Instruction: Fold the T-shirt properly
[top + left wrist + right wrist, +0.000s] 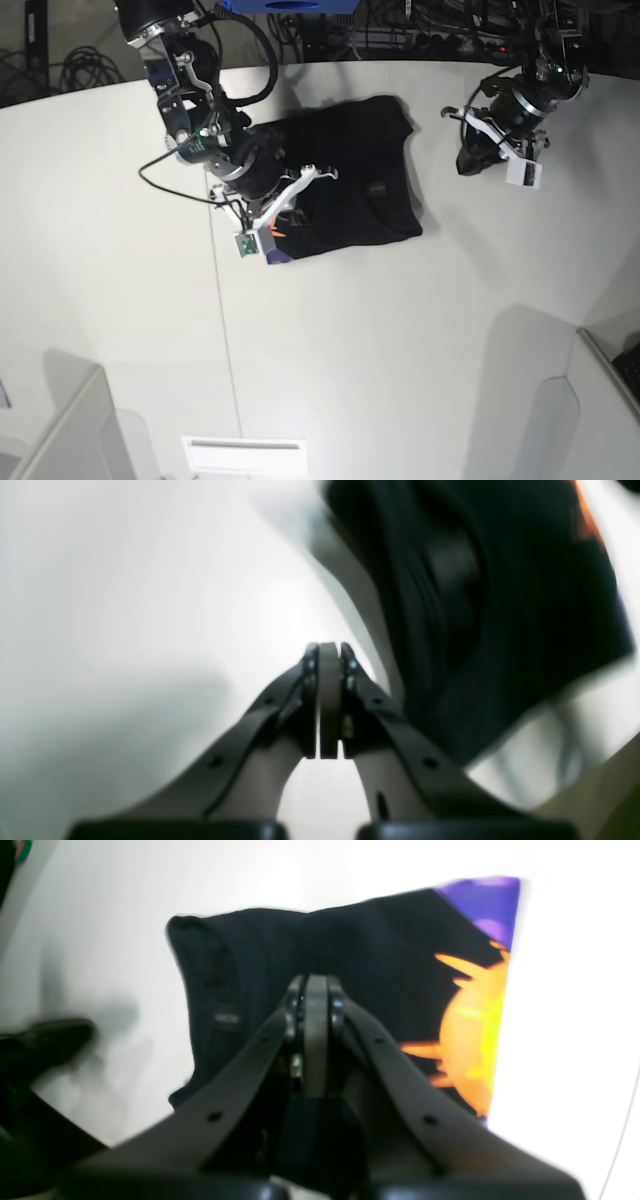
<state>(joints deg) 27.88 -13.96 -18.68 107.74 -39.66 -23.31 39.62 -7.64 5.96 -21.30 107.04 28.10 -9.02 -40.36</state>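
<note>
T-shirt [490, 620], black, lies beside the closed, empty left gripper [329, 700]; the closed right gripper [316, 1040] hovers above its orange print; overhead, it rests half-folded on the white counter [380, 340], squaring up left.

White bench [400, 350] fills most of the base view. Black cables [80, 65] lie at upper left; a blue object [290, 5] sits at top centre.
</note>
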